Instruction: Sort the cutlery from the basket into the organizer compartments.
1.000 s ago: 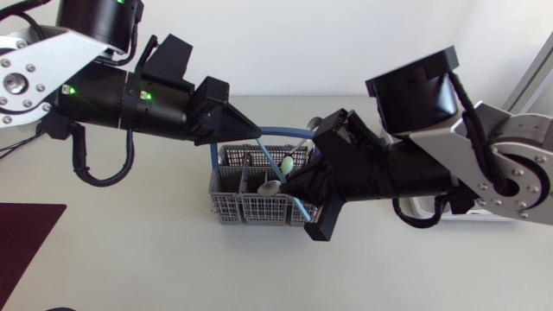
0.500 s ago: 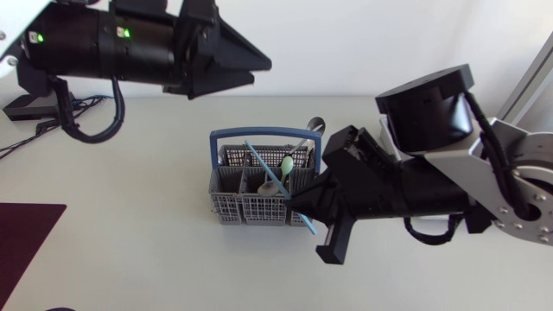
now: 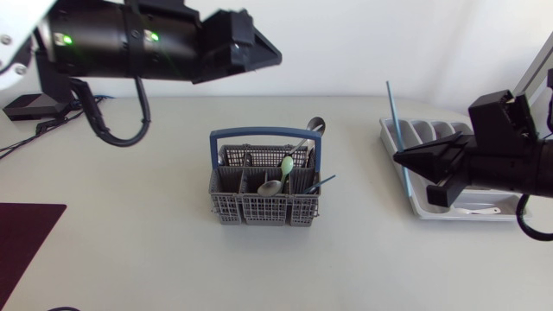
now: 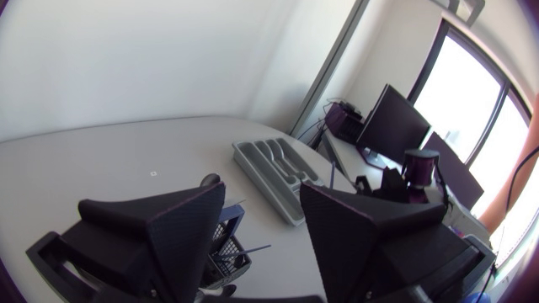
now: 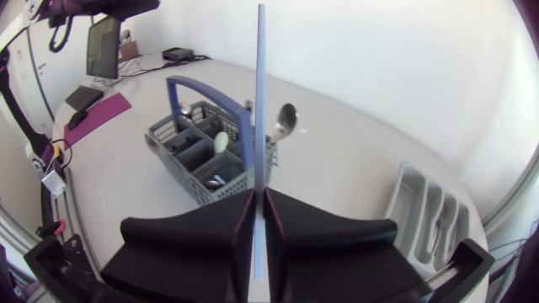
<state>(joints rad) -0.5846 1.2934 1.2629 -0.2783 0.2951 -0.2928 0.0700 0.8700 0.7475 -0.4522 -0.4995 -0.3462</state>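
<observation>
The grey cutlery basket (image 3: 259, 206) with a blue handle stands mid-table, holding a green spoon (image 3: 286, 164), a grey spoon (image 3: 270, 187) and a dark ladle (image 3: 313, 127). My right gripper (image 3: 402, 161) is shut on a long thin blue utensil (image 3: 390, 108), held upright over the near-left edge of the grey organizer (image 3: 429, 130). In the right wrist view the blue utensil (image 5: 259, 84) rises from between the closed fingers of the right gripper (image 5: 258, 202), with the basket (image 5: 206, 147) beyond. My left gripper (image 3: 263, 53) hangs high behind the basket; the left gripper (image 4: 263, 192) is open and empty.
A dark purple mat (image 3: 24, 235) lies at the near-left table edge. The organizer (image 5: 428, 209) sits at the table's right side, its compartments running front to back. A small blue-tipped piece (image 3: 322, 182) sticks out of the basket's right end.
The left gripper opened, let go of the blue utensil and rose away. The right arm took over the utensil above the basket and carried it right to the organizer.
</observation>
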